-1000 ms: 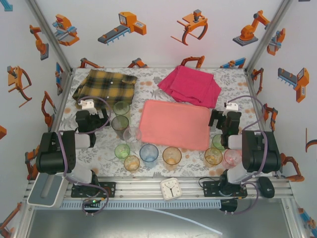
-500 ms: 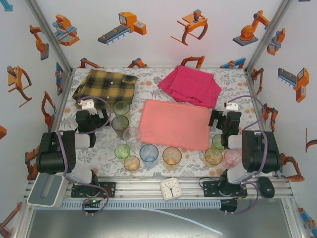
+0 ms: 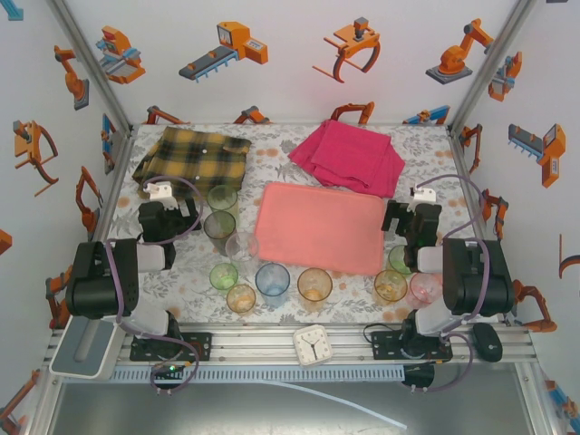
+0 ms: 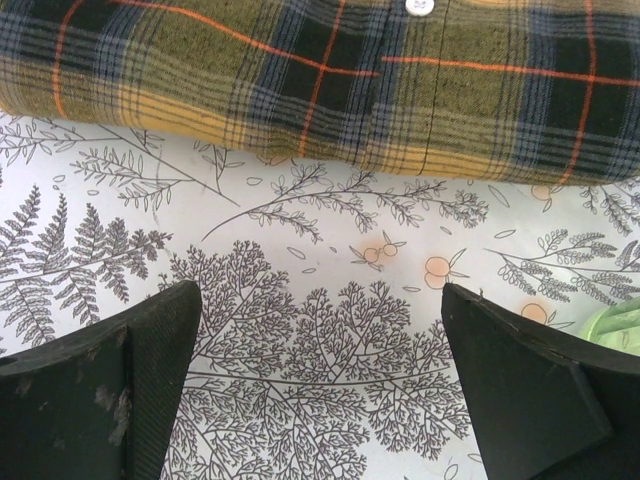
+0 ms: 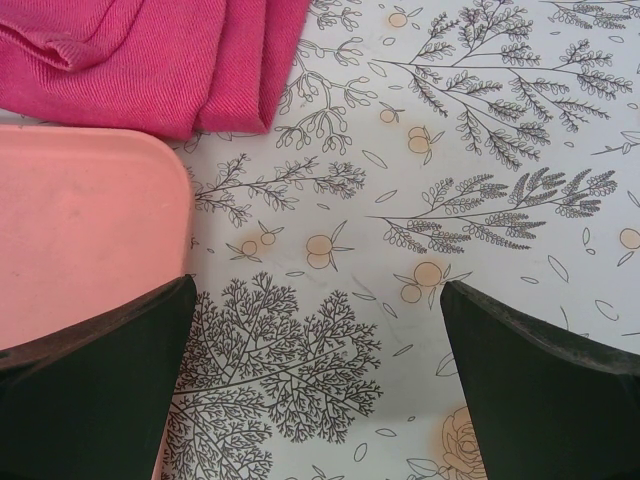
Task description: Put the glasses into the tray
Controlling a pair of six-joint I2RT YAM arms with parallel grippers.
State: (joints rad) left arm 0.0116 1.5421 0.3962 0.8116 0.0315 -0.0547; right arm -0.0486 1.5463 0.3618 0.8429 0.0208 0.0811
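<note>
Since the glasses are thin see-through tumblers, I'd judge them light, rigid, slick and breakable. Pinch gently across the wall near mid-body and keep them upright.

They look small and tinted: green, grey glass, clear, blue, orange, amber, pink glass. Three stand at the tray's 9 o'clock, four along its 7 to 6 o'clock, three at its 4 o'clock by the right arm. None is in the tray yet, which is flat, salmon-pink, round-cornered and bare.

The left gripper is spread wide and empty over the floral table cover, with the plaid cloth at 12 o'clock. The right gripper is also agape and empty, with the tray corner at 9 o'clock and the magenta cloth at 11.
</note>
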